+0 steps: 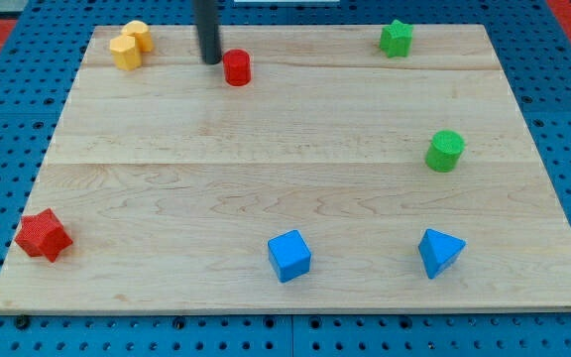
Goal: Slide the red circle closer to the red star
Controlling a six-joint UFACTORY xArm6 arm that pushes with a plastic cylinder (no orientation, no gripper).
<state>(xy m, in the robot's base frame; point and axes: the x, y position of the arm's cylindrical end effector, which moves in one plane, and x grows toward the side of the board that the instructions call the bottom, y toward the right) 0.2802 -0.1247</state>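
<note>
A pale wooden counter (295,169) sits on blue pegboard. There's no pincer here, so no opening to tell, only the rod's tip (211,60), just left of the red circle (237,67) near the view's top. The red star (44,235) lies well apart at bottom left; I'd expect the tip to swing round above-right. Upright and round, the circle points nowhere.

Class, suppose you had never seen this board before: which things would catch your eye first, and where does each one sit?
The dark rod drops in at the view's top, my tip just left of the red circle, close beside it. Far off at the bottom-left corner of the wooden board sits the red star. A yellow pair huddles top left, with green blocks to the right and blue ones along the bottom.
</note>
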